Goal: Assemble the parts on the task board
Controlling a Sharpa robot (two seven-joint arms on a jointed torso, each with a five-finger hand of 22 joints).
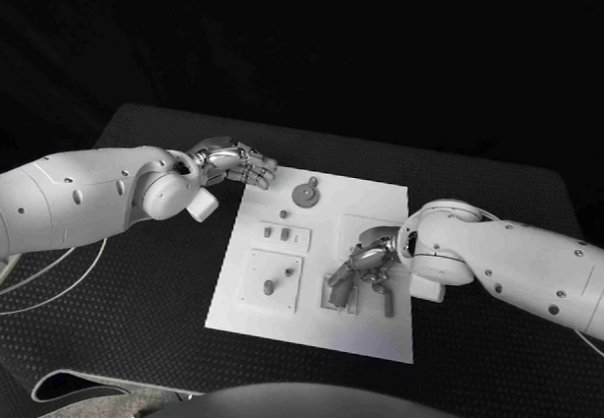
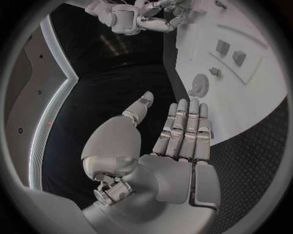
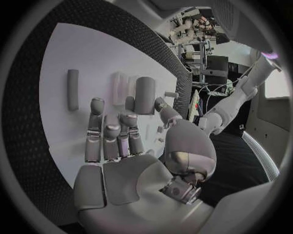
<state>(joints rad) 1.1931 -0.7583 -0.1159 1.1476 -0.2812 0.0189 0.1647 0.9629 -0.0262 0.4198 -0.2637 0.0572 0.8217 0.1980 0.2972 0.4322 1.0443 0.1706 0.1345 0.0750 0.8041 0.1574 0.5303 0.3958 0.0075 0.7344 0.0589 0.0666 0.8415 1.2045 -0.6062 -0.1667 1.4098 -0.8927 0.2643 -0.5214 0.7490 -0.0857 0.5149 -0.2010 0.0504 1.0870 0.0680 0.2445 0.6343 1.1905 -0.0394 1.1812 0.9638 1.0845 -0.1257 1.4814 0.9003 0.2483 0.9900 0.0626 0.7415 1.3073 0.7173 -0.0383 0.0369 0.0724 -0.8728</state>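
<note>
Over the white board (image 1: 374, 201) | right hand (image 1: 365, 266) closed on a peg, fingers reaching down among grey pegs (image 1: 388, 301) | left hand (image 1: 235, 162) open, empty, at the board's far corner | black table (image 1: 138, 303)

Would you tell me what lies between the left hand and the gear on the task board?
In the left wrist view, only bare white task board separates the left hand from the gear; the head view agrees.

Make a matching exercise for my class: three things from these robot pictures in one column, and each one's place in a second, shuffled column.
Things:
1. gear
2. left robot hand
3. right robot hand

Places:
A. over the task board's right half
B. at the board's far left corner
C. lying on the board's far part

Pairs: 1-C, 2-B, 3-A
</note>
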